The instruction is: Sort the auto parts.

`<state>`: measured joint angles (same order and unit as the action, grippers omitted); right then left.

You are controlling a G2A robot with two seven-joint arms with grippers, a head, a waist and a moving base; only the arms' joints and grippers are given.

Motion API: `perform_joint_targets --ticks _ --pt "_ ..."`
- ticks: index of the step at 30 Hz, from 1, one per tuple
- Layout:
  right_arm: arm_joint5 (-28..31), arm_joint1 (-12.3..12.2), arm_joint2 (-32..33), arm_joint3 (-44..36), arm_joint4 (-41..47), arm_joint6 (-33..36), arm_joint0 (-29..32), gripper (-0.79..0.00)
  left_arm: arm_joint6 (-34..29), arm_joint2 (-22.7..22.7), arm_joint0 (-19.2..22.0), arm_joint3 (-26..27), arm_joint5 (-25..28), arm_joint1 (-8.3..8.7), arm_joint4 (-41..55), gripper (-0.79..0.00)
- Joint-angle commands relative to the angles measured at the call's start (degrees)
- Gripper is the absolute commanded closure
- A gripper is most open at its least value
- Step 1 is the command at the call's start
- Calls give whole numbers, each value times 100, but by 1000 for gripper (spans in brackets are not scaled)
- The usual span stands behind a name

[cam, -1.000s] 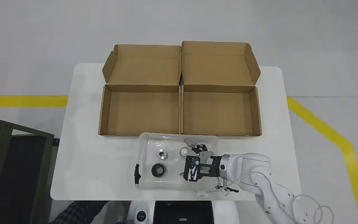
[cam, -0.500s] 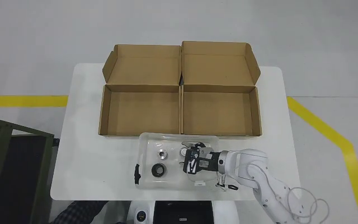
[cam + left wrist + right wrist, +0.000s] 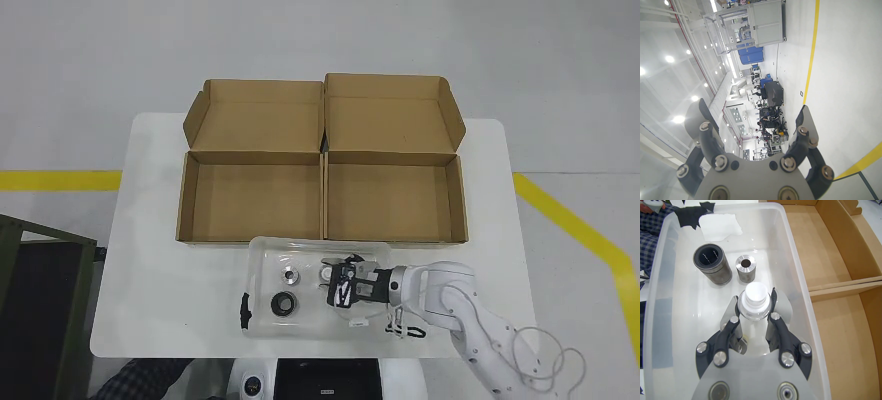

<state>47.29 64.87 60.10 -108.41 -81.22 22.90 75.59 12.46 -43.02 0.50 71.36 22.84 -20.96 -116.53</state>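
A white bench (image 3: 150,250) carries two open cardboard boxes side by side, a left box (image 3: 250,200) and a right box (image 3: 395,200), both with their lids folded back toward the far edge. Just in front of them, at the near edge of the bench, sits a clear plastic bin (image 3: 262,248).

The right arm (image 3: 470,320) comes in from the near right corner. Its forearm bends low over the right end of the bin, with the wrist turned so the right gripper (image 3: 340,287) points sideways toward the robot's left, down inside the bin. The left gripper (image 3: 752,105) is raised and aimed out at the room, its fingers spread wide with nothing between them.

In the right wrist view, the right gripper (image 3: 755,302) is narrowed onto a clear bottle with a white cap, one fingertip against each side of its body. The bottle stands upright near the middle of the bin.

Beyond it stand two upright metal pieces: a large dark cylinder (image 3: 711,264) and, just beside it, a small steel bushing (image 3: 745,269). A white paper scrap (image 3: 719,226) lies at the bin's far end.
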Motion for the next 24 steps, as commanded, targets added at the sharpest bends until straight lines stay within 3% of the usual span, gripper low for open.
perform_joint_targets --ticks 1,10,17,24 --pt "134 -16 36 -106 124 -160 14 0 0 0 0 0 0 0 0 -785" --pt "465 -99 331 -369 707 -882 245 0 0 0 0 0 0 0 0 -785" --pt "715 -114 422 -96 2088 -1280 202 0 0 0 0 0 0 0 0 -785" --pt "416 -94 525 233 3331 -1594 24 0 0 0 0 0 0 0 0 -785"
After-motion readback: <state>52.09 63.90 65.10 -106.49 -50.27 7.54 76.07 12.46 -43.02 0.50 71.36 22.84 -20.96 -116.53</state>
